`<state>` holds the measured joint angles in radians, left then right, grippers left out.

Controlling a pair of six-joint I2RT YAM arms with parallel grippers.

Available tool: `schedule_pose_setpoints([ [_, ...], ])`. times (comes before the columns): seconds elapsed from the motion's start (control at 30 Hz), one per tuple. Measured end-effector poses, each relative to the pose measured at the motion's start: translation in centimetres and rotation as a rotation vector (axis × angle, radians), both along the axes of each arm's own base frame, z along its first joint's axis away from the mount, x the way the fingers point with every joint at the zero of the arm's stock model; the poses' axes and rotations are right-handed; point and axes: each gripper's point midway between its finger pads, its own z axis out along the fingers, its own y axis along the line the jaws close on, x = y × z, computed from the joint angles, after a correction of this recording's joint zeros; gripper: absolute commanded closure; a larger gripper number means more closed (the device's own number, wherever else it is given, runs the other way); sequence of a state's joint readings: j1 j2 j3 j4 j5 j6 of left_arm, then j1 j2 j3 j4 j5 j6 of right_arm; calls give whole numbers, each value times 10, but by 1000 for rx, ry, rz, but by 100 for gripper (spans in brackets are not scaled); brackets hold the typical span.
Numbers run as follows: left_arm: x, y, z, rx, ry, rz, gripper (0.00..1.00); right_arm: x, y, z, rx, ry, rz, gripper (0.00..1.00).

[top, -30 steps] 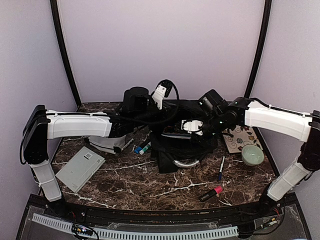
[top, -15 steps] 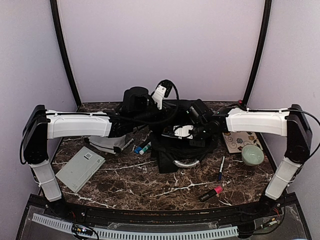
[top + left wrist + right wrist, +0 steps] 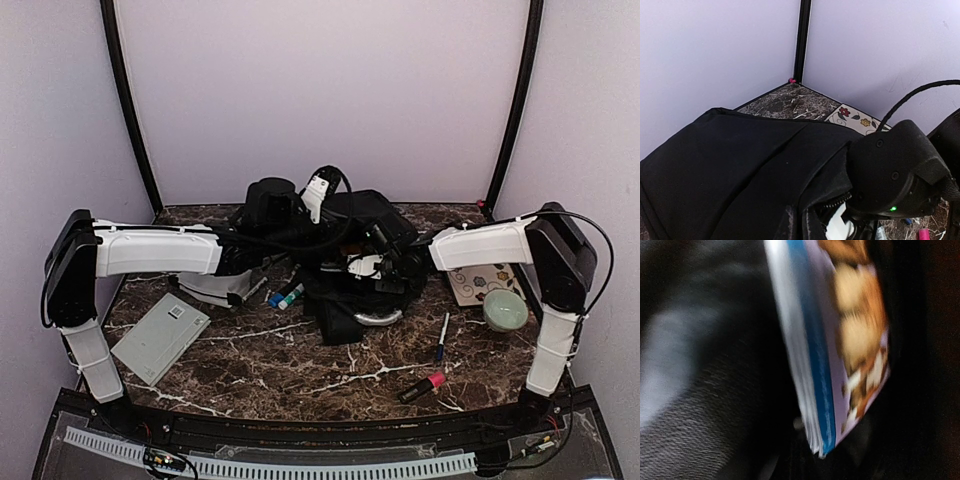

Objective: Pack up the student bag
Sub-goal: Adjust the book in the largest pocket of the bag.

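Along the lower edge of the top view, open marble bench (image 3: pixel 300 375) runs between a grey box (image 3: pixel 160 337) at lower left and a red marker (image 3: pixel 423 386) at lower right. Farther back, a pen (image 3: pixel 441 338), a green bowl (image 3: pixel 505 310) and a flowered mat (image 3: pixel 478 282) line the right edge. At mid-frame sits the black bag (image 3: pixel 365 212), with both arms meeting over it. A blue-spined book (image 3: pixel 840 340) lies against dark fabric. Whether the left or right jaws are clenched, I cannot tell.
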<state>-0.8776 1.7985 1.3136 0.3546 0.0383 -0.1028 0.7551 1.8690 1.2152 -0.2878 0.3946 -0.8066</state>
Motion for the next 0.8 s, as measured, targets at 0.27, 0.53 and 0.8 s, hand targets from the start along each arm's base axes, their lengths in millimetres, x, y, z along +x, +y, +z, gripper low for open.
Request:
schedule_pose_setpoints([
  [0.27,2,3,-5,2,19,10,100,37,-11,5,37,-149,-114,100],
  [0.53,2,3,-5,3,15,9,100,10,-22,-3,87,-74,-131,100],
  [0.8,-4,-6,-16,-1,-5,-54,100,-57,-29,-5,173,98,-80,98],
])
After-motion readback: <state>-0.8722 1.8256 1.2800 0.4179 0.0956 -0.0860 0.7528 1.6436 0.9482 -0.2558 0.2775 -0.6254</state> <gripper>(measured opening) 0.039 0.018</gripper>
